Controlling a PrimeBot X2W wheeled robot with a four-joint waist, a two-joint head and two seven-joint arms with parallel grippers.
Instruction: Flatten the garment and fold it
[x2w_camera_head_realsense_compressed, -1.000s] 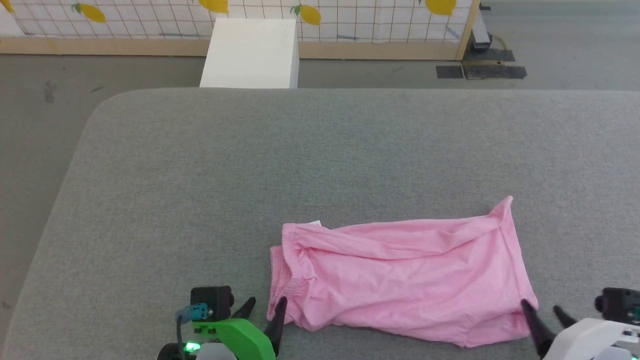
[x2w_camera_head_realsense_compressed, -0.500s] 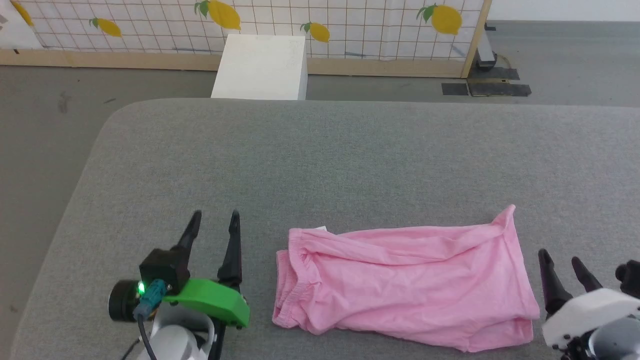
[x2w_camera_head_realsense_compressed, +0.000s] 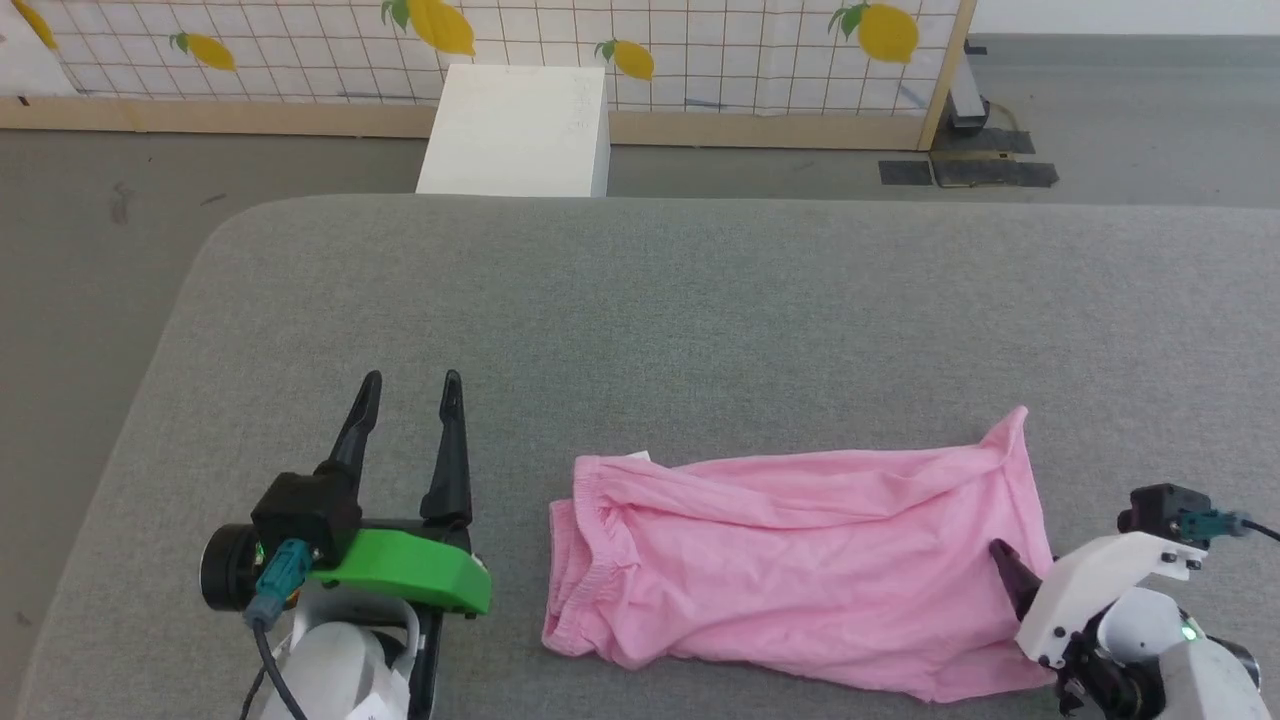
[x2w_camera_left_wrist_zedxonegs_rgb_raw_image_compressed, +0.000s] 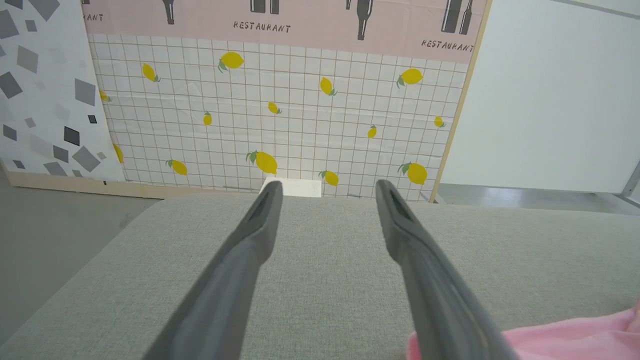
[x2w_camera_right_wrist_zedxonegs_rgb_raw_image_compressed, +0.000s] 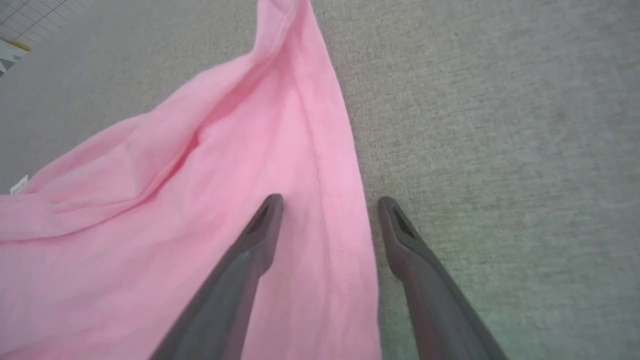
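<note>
Lying rumpled on table (x2w_camera_head_realsense_compressed: 640, 300): garment (x2w_camera_head_realsense_compressed: 800, 560) | left jaws apart (beside it) | right jaws apart, astride its edge

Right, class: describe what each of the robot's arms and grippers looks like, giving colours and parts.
Both grippers have two long, dark, tapering fingers. The left gripper carries a bright green cover, a black block with a teal connector and dark cable, on a white forearm. The right gripper has a white cover, with a matching block and plug.
</note>
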